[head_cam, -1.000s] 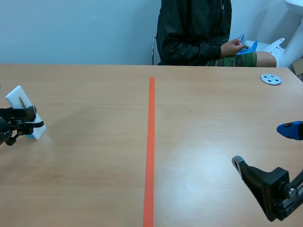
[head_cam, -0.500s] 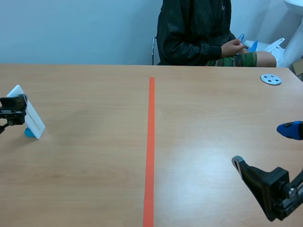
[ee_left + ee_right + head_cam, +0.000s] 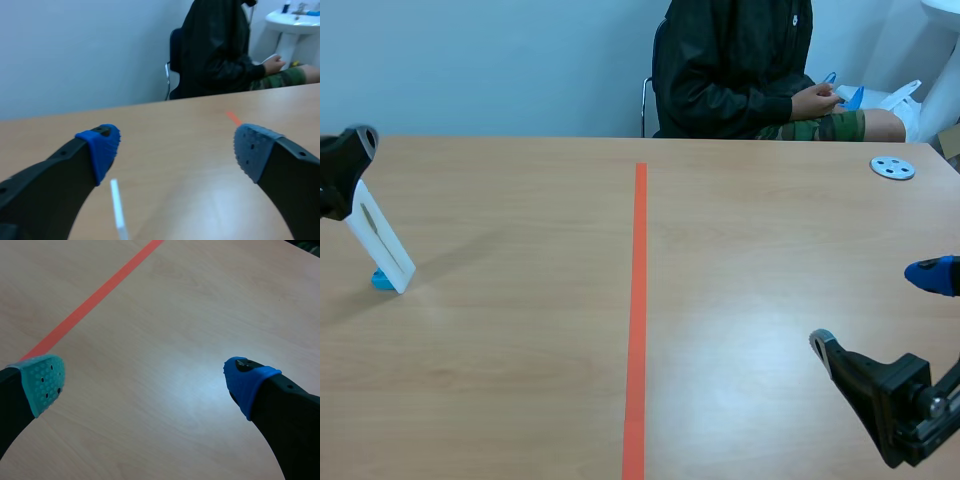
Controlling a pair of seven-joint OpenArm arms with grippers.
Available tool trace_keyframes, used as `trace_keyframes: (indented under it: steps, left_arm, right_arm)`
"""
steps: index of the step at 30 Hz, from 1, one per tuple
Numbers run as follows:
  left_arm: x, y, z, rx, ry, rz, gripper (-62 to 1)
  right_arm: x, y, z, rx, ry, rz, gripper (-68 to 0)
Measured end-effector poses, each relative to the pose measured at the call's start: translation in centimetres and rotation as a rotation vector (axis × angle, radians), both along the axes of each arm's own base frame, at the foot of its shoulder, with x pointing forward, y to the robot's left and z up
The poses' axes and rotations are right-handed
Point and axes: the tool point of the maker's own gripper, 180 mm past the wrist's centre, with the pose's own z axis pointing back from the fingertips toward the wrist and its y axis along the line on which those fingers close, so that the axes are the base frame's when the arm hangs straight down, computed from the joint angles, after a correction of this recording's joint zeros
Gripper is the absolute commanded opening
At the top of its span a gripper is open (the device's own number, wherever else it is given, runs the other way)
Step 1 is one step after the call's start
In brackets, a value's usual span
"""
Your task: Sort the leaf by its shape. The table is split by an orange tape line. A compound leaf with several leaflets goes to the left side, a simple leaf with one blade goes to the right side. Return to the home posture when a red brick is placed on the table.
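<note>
"Two pincers. Is either one gripping anything?"

"Neither. The left gripper [image 3: 177, 147] is spread wide with nothing in it, above a white card [image 3: 378, 235] standing on a blue foot [image 3: 382, 280], left of the orange tape line [image 3: 638, 300]. The right gripper [image 3: 145, 382] gapes too, over the right half."

"So the sorting's done?"

"Likely, if that card bears a compound leaf, but its face is hidden. No red brick shows, so going home isn't called for yet."

A white card [image 3: 380, 238] stands tilted on a small blue foot [image 3: 382, 281]. It has a thin dark mark on it. It is left of the orange line [image 3: 638, 320], well apart from it.
</note>
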Motion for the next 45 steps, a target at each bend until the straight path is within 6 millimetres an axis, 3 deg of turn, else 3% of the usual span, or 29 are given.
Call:
trace_keyframes:
  steps: [2, 6, 12, 18, 22, 36, 45]
  left_arm:
    - [-1.4, -1.9, 1.5, 0.012, -0.020, -0.073, 1.4]
    - [-5.0, -6.2, 3.3, 0.037, -0.026, -0.229, 1.4]
    - [-10.6, -11.3, 0.3, 0.132, 0.176, -0.415, 1.4]
    - [-13.8, -12.5, -1.9, 0.054, 0.281, -0.399, 1.4]
    - [-14.6, -12.8, -3.8, 0.114, 0.321, -0.382, 1.4]
    - [-14.9, -14.2, -6.8, 0.120, 0.428, -0.332, 1.4]
    - [-14.7, -14.2, -6.6, 0.099, 0.419, -0.319, 1.4]
  right_arm:
    - [0.0, 0.0, 0.0, 0.001, 0.000, -0.001, 0.4]
    - [0.0, 0.0, 0.0, 0.001, 0.000, -0.001, 0.4]
    - [0.0, 0.0, 0.0, 0.001, 0.000, -0.001, 0.4]
    - [0.0, 0.0, 0.0, 0.001, 0.000, -0.001, 0.4]
    - [0.0, 0.0, 0.0, 0.001, 0.000, -0.001, 0.4]
    - [0.0, 0.0, 0.0, 0.000, 0.000, 0.000, 0.4]
    - [0.0, 0.0, 0.0, 0.000, 0.000, 0.000, 0.4]
